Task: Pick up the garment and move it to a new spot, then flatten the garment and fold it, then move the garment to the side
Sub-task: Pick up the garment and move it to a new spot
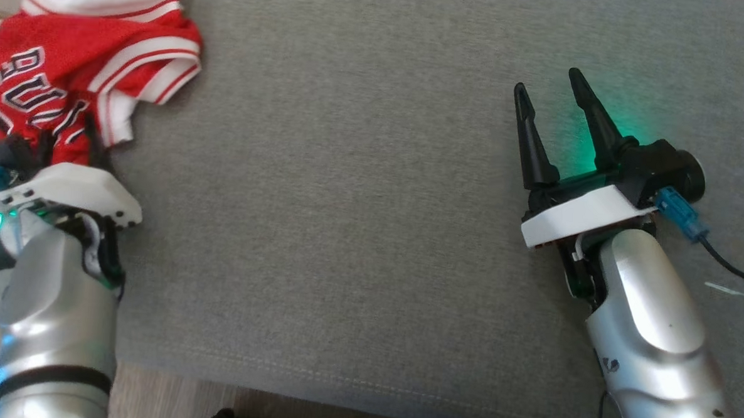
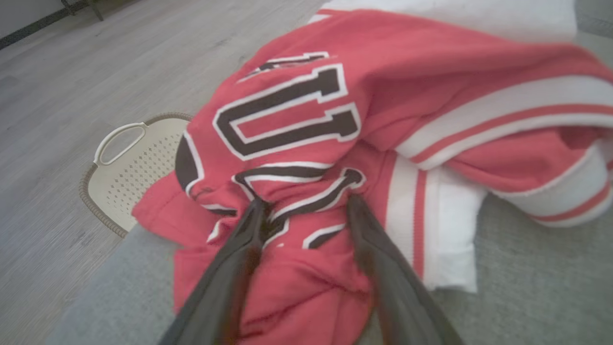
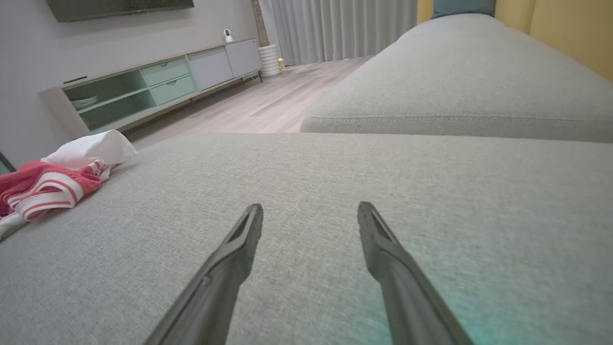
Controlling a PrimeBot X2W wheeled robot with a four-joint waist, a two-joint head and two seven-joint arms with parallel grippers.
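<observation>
Left tool (image 2: 306, 201) spread; tips against jersey (image 1: 71, 51), fabric bunched between fingers, not pinched; jersey red, white stripes, black letters, crumpled at far-left corner of cushion (image 1: 347, 201), part of it past cushion edge; basket (image 2: 129, 167) on floor (image 2: 57, 96) beyond it; right tool (image 1: 548, 80) spread over bare cushion at right, well apart from jersey.
</observation>
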